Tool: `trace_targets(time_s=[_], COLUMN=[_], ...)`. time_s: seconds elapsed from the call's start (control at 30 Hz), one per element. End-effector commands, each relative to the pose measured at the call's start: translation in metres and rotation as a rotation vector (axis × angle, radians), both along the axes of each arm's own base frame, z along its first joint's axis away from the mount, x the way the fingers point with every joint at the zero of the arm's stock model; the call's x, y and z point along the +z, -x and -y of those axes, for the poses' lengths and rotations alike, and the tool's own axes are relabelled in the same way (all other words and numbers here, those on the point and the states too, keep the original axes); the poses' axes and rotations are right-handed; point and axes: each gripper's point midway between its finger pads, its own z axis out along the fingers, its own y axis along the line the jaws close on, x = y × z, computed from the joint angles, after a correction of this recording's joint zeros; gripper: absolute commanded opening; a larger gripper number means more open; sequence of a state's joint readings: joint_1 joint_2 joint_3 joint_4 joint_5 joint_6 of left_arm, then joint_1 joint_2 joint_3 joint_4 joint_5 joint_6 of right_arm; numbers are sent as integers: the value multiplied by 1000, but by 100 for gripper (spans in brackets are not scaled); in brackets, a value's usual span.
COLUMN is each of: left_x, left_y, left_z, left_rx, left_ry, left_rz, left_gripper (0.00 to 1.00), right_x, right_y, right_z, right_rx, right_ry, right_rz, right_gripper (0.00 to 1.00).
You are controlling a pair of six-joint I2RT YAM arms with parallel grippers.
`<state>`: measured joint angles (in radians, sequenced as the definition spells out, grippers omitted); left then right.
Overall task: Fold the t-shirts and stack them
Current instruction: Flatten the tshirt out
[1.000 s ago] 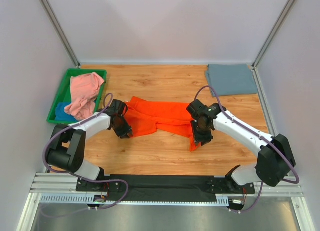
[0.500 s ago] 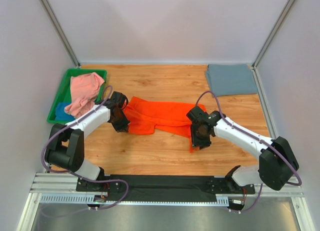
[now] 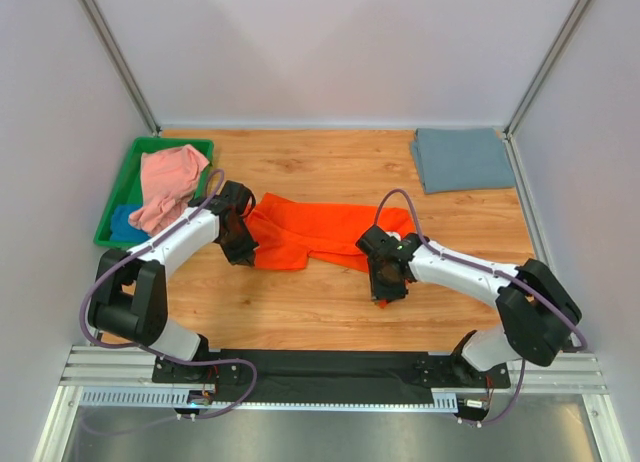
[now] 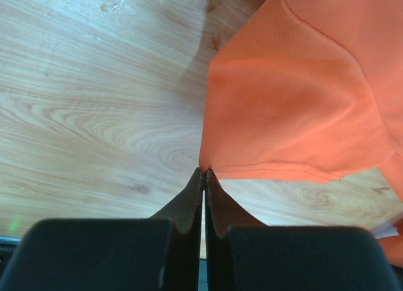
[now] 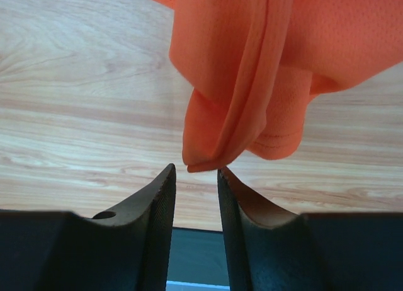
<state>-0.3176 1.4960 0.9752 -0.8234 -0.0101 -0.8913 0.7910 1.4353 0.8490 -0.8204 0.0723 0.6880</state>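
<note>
Left wrist: left tool (image 4: 203,172) clenched on orange t-shirt (image 4: 296,102) hem corner; right wrist: right tool (image 5: 196,169) parted, folded edge just ahead.

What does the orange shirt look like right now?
The orange t-shirt is bright, soft cloth with a fine mesh weave and stitched hems. It lies crumpled, stretched sideways across the middle of the wooden table, not yet folded. The left hand is shut on one hem corner. At the other end a bunched fold sits at the tips of the open right hand, ungripped.
</note>
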Motion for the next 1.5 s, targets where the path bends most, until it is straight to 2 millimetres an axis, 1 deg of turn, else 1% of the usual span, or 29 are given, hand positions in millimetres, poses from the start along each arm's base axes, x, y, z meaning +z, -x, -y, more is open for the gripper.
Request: trace_targets(time_s=[0.0,0.3,0.4,0.43,0.47,0.5,0.53,0.57,0.6,0.63,0.67,0.7,0.73,0.77,0.8,0.87,0.9,0.93,0.97,1.0,1.03,1.1,1.17,1.2,1.27,1.3,1.37,1.4,1.47], left_x=[13,16,18,21,24,26,34,42,54,63,79,97,118,131,154,187,206,225,234,249,263,280,295,304,315,330,334,343,339], left_y=[-7,-11,-11,-13,-12,-12,-16,-13,-18,-19,-17,-22,-21,-18,-20,-11,-8,0,6,11,21,34,50,55,65,69,74,77,77], left_z=[-1,2,2,2,2,2,3,1,3,3,1,2,0,-2,-2,-9,-10,-14,-16,-17,-19,-22,-26,-26,-28,-30,-34,-36,-44], left_rx=[-20,-21,-21,-21,-21,-19,-16,-14,-9,-5,3,12,28,37,48,80,93,109,128,142,151,183,203,217,224,226,230,231,237], left_ry=[-7,-1,-1,1,-1,-2,2,1,10,16,21,35,48,52,68,88,107,128,147,168,198,237,274,299,323,340,324,322,266], left_rz=[30,26,28,34,31,32,48,47,73,88,117,168,231,257,316,403,455,513,533,571,617,653,692,713,735,771,761,784,773], left_gripper=[0,0,0,0,0,0,0,0,0,0,0,0,0,0,0,0,0,0,0,0,0,0,0,0,0,0,0,0,0], right_x=[-7,-39,-41,-38,-35,-30,-14,-5,14,34,50,70,93,107,124,158,174,184,194,214,222,245,260,275,288,293,297,292,272], right_y=[-16,-5,-4,-4,-5,-5,-8,-8,-3,-12,-14,-7,-13,-13,-7,-11,-6,-5,-3,-5,-2,2,4,6,8,11,16,22,31], right_z=[-5,8,16,25,28,31,39,42,54,53,55,70,65,69,84,87,98,101,104,104,102,102,101,97,91,82,74,70,64], right_rx=[-7,17,9,1,-4,-11,-21,-28,-41,-62,-73,-78,-89,-96,-106,-129,-136,-141,-144,-139,-123,-142,-114,-101,-45,39,124,190,274], right_ry=[12,130,186,225,240,257,290,304,334,334,336,371,338,340,375,344,355,345,335,277,240,133,79,16,-43,-80,-109,-106,-91], right_rz=[67,33,39,45,54,61,83,93,91,139,160,166,206,223,236,296,316,331,345,395,405,461,495,523,544,544,533,491,403], right_gripper=[34,31,19,8,2,0,0,0,0,0,0,0,0,0,0,0,0,0,0,0,0,0,0,0,0,0,0,0,0])
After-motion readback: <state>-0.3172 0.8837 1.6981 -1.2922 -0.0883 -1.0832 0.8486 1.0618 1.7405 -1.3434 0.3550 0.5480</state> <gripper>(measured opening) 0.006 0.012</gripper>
